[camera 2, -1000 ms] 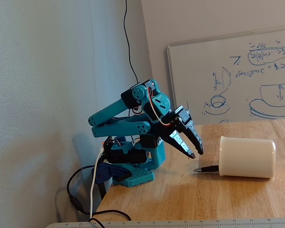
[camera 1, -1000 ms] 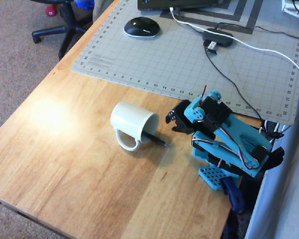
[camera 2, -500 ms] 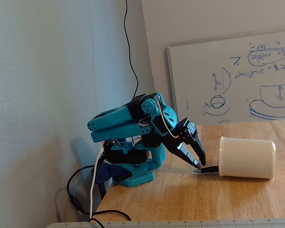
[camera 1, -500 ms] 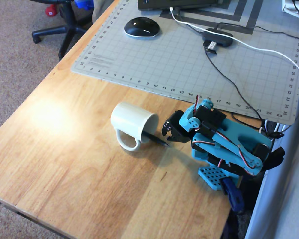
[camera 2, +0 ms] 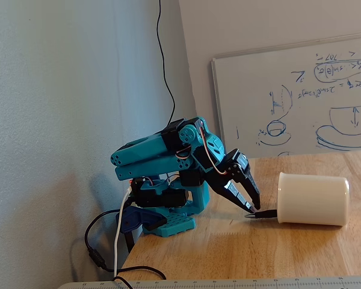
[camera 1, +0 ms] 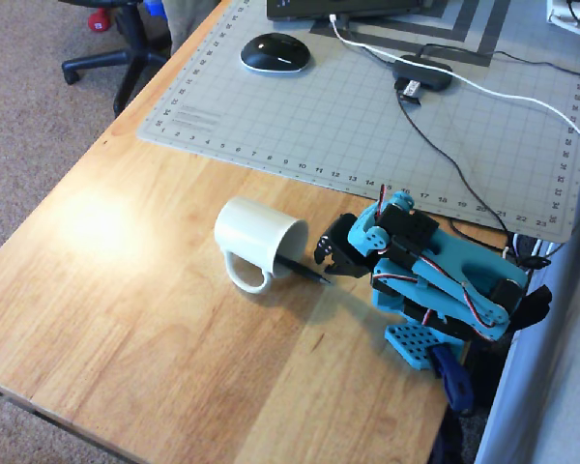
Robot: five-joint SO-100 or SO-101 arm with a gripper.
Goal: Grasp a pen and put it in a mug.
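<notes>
Mug (camera 1: 258,237): tipped on its side mid-table, mouth facing the arm.
Pen (camera 1: 303,270): lies partly inside the mouth, tip poking out.
Gripper (camera 1: 325,261): jaws parted, straddling the tip, likely for a grasp.

Grey gridded cutting mat (camera 1: 367,106) on the wooden desk (camera 1: 155,319) with ruler numbers along its near edge, 11 to 23 legible, white wall-leaning whiteboard (camera 2: 295,102) with blue handwritten sketches and formulas, too scrawled to read
</notes>
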